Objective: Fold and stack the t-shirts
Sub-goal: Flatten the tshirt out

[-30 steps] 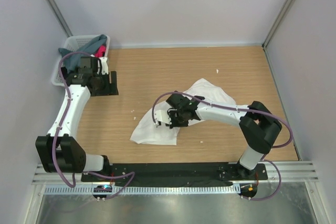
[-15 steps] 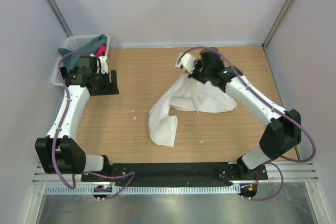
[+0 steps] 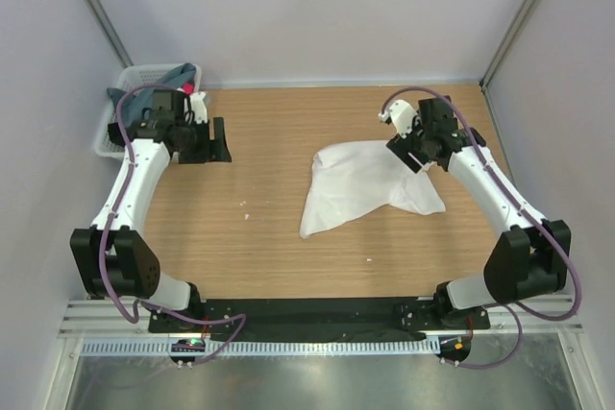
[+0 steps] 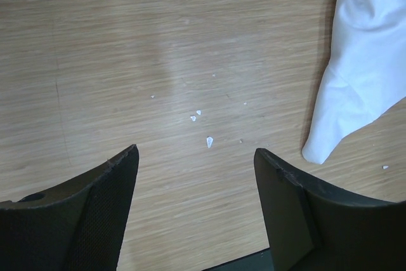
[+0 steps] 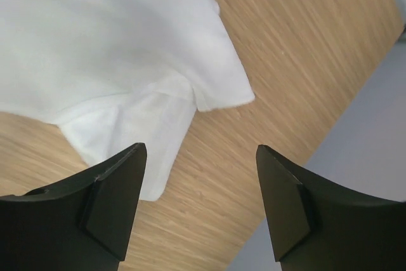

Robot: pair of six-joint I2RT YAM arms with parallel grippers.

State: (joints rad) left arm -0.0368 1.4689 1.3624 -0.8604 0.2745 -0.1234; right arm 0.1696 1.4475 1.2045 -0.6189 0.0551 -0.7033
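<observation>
Top view, table (image 3: 269, 112): a wooden top is seen, with grey walls (image 3: 317, 16) around it.
Top view, white t-shirt (image 3: 370, 184): it is laid crumpled on the wood, right of the middle. One corner is pointed toward the near edge.
Top view, basket (image 3: 144, 69): a white basket is set at the far left corner. A grey-teal t-shirt (image 3: 173, 76) and a bit of a pink-red t-shirt (image 3: 188, 89) are piled inside it.
Top view, crumbs (image 3: 245, 206): small white bits are scattered on the wood, left of the white t-shirt.
Top view, left gripper (image 3: 216, 141): it is held over bare wood near the basket, well apart from the white t-shirt.
Top view, right gripper (image 3: 415, 158): it is held at the far right edge of the white t-shirt.
Left wrist view, left gripper: its fingers (image 4: 82, 214) are spread apart and nothing is held between them. Bare wood and crumbs are seen below. A corner of the white t-shirt is seen at the right side, apart from the fingers.
Right wrist view, right gripper: its fingers (image 5: 108, 201) are spread apart and nothing is gripped. A sleeve and an edge of the white t-shirt are seen lying flat on the wood below them. The cloth is not touched. Bare wood and a grey wall are seen on the right.
</observation>
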